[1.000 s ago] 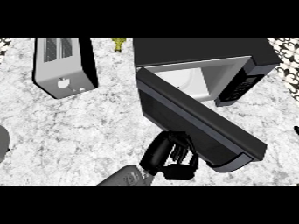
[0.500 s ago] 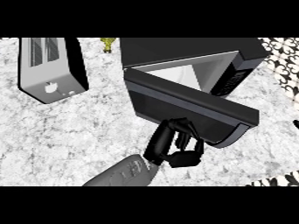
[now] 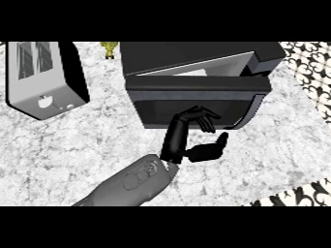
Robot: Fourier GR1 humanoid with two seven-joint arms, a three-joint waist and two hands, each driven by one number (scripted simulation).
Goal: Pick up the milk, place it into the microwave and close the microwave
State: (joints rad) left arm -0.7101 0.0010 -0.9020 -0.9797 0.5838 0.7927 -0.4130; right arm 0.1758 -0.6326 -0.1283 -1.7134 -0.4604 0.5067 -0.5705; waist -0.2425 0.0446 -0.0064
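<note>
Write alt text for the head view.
The robot's left hand, fingers bent, touches the front of a dark microwave's door, which stands nearly shut with a narrow gap behind it. A silver toaster sits to the left on the pale marbled counter; no milk is visible.

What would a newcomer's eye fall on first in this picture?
First comes the black microwave at the top centre, its door almost shut. Just below it, the left robot hand rests bent fingers against the door's front. A grey toaster stands at the left.
</note>
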